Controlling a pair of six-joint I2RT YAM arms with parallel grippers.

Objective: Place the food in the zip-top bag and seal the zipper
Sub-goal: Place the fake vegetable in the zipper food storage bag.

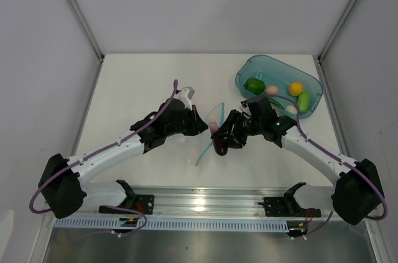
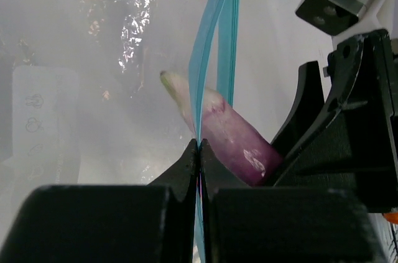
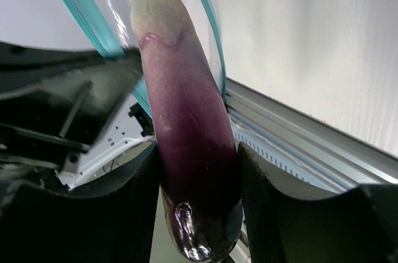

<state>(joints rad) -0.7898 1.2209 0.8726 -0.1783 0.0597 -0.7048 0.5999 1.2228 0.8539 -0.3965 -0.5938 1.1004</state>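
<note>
The purple eggplant (image 3: 189, 126) is cut off at the top edge; through the zip-top bag (image 2: 93, 45) its tip blurs

Left fingers (image 2: 183, 173) pinched tight, right fingers (image 3: 267, 201) half-spread, facing each other closely.

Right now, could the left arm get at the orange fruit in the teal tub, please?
Probably not: the left fingers are shut on the zipper, and the right arm, holding the eggplant, lies between them and the orange fruit in the tub.
</note>
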